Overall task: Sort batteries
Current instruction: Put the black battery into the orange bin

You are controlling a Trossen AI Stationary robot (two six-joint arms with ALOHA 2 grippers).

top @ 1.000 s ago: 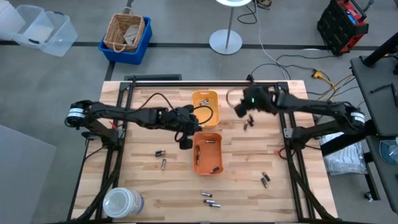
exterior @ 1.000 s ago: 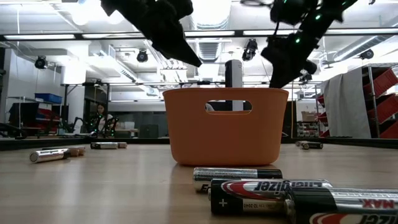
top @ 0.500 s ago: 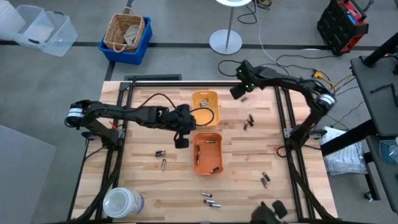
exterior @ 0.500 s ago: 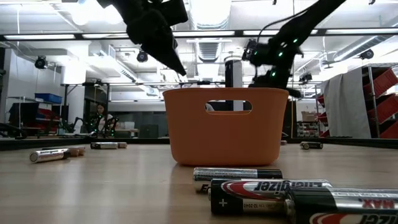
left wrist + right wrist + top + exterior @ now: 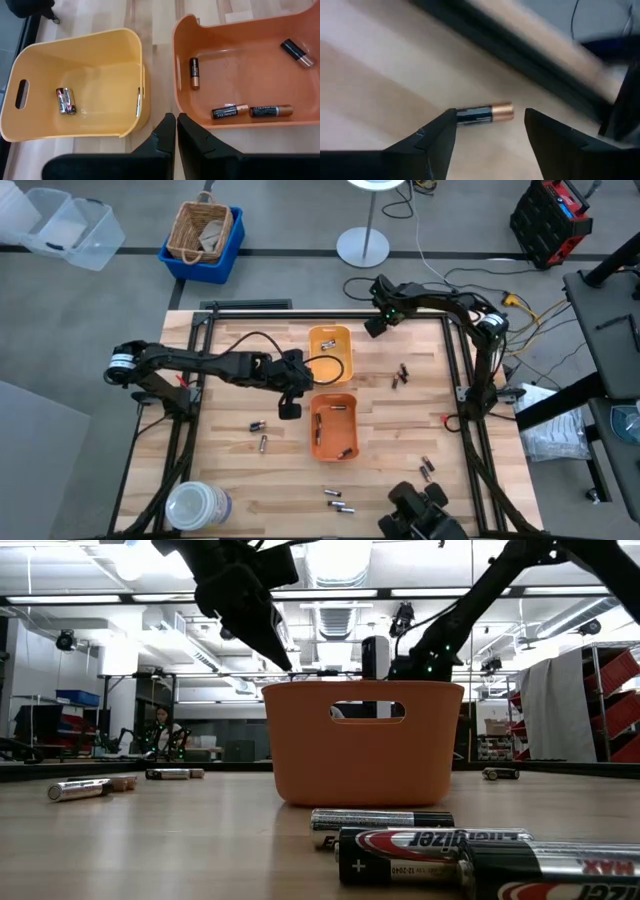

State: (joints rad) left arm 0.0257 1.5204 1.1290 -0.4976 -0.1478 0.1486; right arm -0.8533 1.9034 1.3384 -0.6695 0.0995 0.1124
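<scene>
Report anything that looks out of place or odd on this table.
Nothing looks damaged or spilled. The only disorder is the loose batteries scattered on the table outside the orange tray and the yellow tray, as expected mid-sort. A dark object intrudes at the high view's lower edge; I cannot tell what it is.

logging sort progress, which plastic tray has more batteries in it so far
The darker orange rectangular tray, with four batteries visible; the yellow-orange tray beside it shows only two.

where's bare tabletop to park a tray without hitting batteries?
Bare wood: the front-left stretch between the clear plastic jar and the loose grey batteries at the front edge; also right of the orange plastic tray. Crowded: around the yellow-orange tray, where the left end effector hangs.
</scene>
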